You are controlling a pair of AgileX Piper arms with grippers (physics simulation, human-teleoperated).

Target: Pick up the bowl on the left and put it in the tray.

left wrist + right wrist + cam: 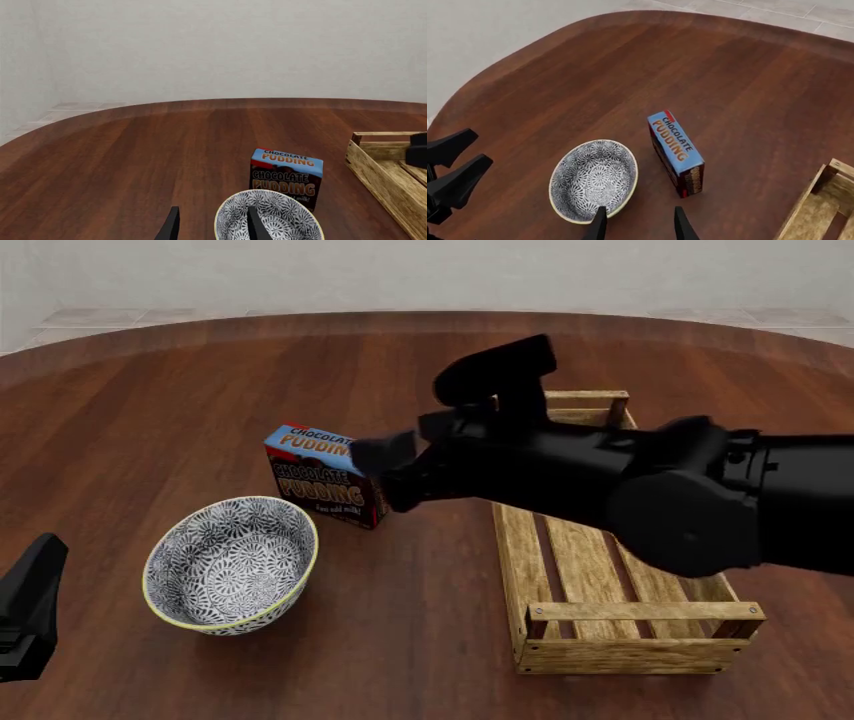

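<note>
Even, bright, diffuse light w/ no clear source; all views sharp, no blur or edge distortion. Faint soft sheen on surface (160, 420), barely any shadows.

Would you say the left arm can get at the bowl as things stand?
Probably yes. The left gripper is open, close to the bowl, with bare table between them. The pudding box sits beyond the bowl, out of the way.

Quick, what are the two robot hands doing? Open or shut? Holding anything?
Left hand: open, holding nothing, both fingers short of the bowl.
Right hand: open, holding nothing.
</note>
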